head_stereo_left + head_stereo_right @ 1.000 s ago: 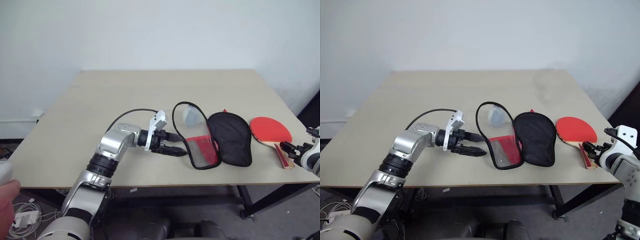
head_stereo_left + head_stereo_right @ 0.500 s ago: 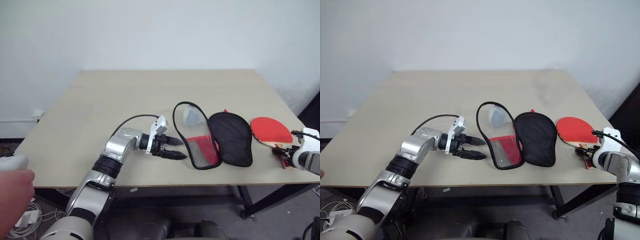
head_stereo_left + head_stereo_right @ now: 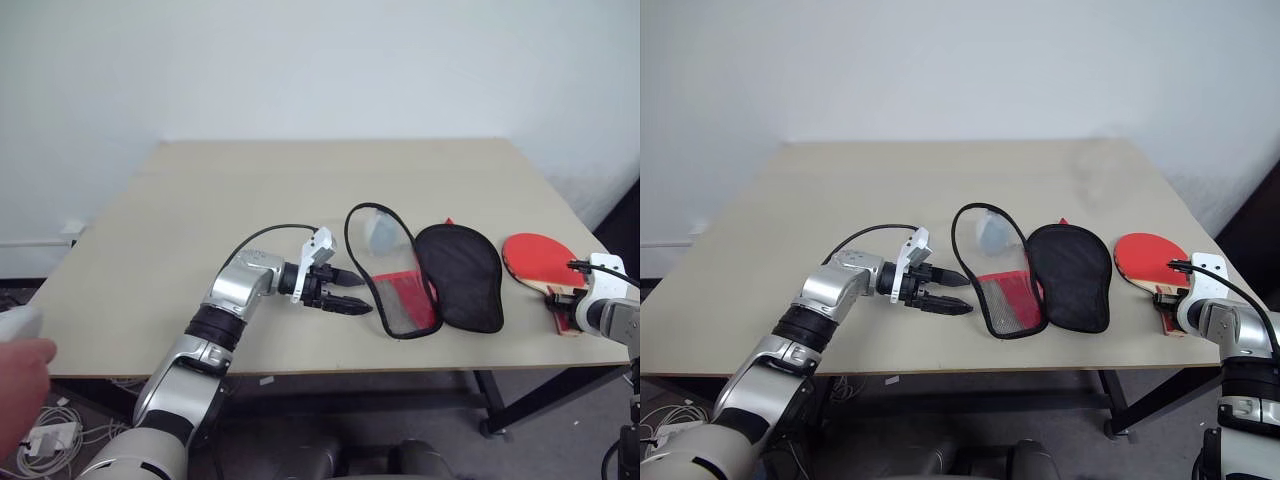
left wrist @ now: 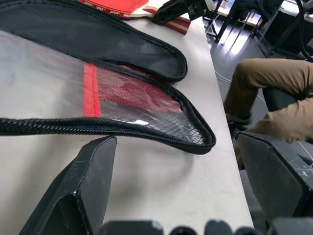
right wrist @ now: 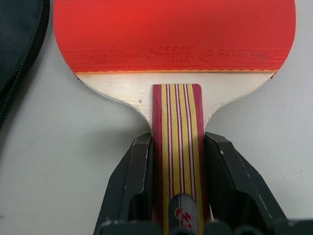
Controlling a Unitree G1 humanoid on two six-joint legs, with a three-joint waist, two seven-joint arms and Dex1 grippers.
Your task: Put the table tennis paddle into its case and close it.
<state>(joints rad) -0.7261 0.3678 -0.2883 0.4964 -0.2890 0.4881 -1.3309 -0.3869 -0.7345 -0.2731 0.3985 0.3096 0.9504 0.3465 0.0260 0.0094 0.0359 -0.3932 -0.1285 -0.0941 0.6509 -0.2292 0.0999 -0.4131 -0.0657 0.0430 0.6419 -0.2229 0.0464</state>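
A: Right gripper (image 5: 177, 161), item one: both black fingers (image 5: 128, 181) pressed against the sides of the striped handle of the table tennis paddle (image 3: 541, 260), so it was clamped on the paddle. Paddle lay flat near the right edge of the table (image 3: 300, 180), red rubber up, handle toward the robot.

B: Left gripper (image 3: 350, 290)?

A: Item two: jaws spread wide, holding nothing, hovering just beside the near left rim of the case (image 3: 425, 270).

B: Condition of the case?

A: Unzipped and spread open between the two grippers. One half showed clear film with a red band and black mesh at the narrow end; the other half lay black side up, just left of the paddle. A pale bluish patch sat under the clear half, too unclear to identify.

B: Handling advice for this step?

A: My judgement: the grip looked centred on the handle, so lift level and carry the blade left over the black half. The free gripper should pinch the zipper edge (image 4: 146, 131) to steady the open half while the blade slides in head first.

B: Markings?

A: Small print ran along the lower edge of the red rubber and a red logo sat at the handle's butt; neither was legible.
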